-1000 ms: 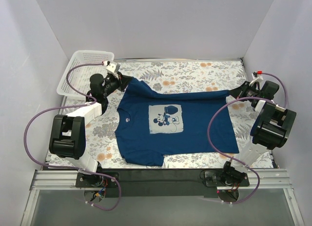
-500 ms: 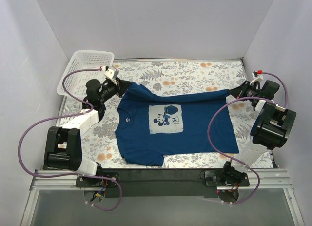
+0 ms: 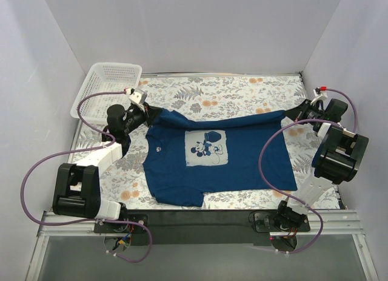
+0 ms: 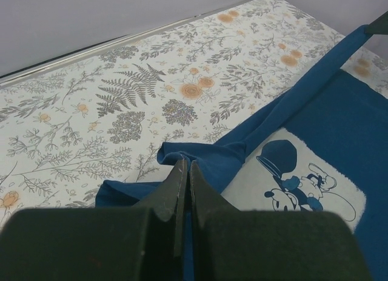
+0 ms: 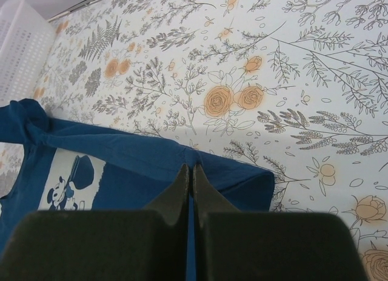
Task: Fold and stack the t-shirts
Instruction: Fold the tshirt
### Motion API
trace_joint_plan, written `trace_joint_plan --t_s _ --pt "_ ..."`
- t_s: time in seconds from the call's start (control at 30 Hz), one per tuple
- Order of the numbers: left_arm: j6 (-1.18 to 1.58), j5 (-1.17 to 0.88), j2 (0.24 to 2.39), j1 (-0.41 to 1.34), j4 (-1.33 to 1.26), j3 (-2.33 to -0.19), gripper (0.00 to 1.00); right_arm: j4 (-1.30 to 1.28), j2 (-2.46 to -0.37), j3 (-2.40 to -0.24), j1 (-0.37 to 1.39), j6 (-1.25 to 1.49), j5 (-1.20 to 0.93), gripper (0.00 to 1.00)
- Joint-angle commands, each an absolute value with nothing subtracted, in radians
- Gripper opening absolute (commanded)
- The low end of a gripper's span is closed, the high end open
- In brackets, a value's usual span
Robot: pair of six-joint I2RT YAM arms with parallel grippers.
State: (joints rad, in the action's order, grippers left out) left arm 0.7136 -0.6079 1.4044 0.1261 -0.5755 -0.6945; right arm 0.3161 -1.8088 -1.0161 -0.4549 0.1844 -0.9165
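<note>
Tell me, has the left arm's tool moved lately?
Yes: the left tool, gripping the navy-blue cotton t-shirt, drew back toward the near edge, away from the white plastic mesh basket.

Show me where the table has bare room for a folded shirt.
Free: the far table strip between t-shirt, basket and back wall. Crowded: the middle, and both sides where left gripper and right gripper hold the t-shirt.

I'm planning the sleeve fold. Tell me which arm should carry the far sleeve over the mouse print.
Left, probably: the left gripper is shut on the t-shirt at that sleeve, beside the print; the right gripper pinches the hem corner, farther off.
</note>
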Motion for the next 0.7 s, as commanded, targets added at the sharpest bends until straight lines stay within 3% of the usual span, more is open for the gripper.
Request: trace_joint_plan --t_s 0.0,0.67 --pt "0.709 -0.591 1.345 0.120 -0.569 -0.677 0.00 0.336 -1.818 -1.046 -0.453 0.184 -0.939 0.01" --pt "0.739 -0.588 1.255 0.135 -0.503 -0.620 0.00 0.310 -1.850 -1.066 -0.445 0.179 -0.911 0.01"
